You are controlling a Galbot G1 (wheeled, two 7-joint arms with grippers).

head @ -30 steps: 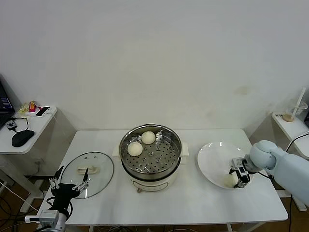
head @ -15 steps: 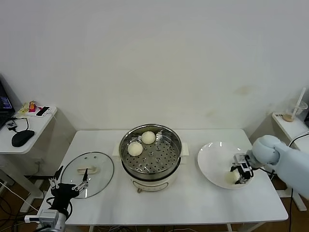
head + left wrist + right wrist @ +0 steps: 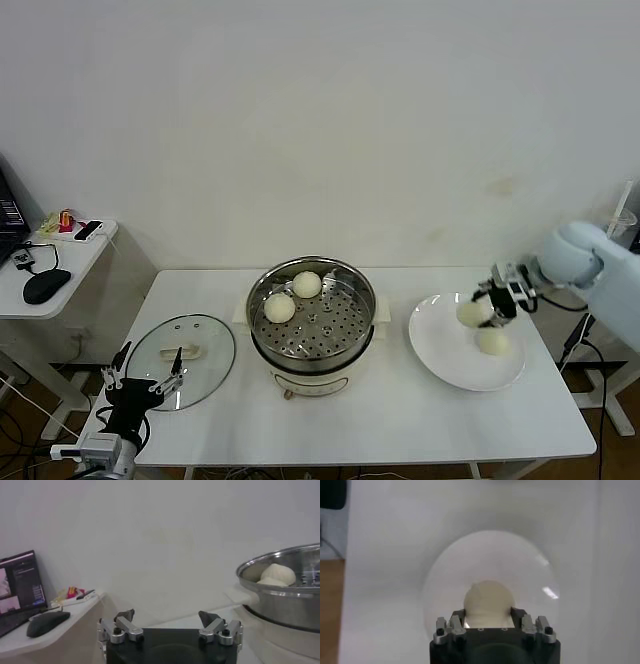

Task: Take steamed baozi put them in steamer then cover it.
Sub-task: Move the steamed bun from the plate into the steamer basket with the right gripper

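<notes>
Two pale baozi [image 3: 293, 297] sit on the open steamer's [image 3: 313, 325] perforated tray around eleven o'clock. A third baozi [image 3: 471, 313] hangs in the air, and a fourth [image 3: 492, 342] rests just below it. The glass cover [image 3: 183, 348] lies flat at the steamer's nine o'clock.

steamer [image 3: 287, 587] cut off; laptop [image 3: 20, 582] too

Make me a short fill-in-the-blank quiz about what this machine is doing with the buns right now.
1. The round shiny steel steamer holds ____ round white buns.
2. The right claw holds one white bun above the flat white ____.
3. The round clear glass lid lies on the white table, on the steamer's ____ side.

Missing words: two; plate; left
</notes>
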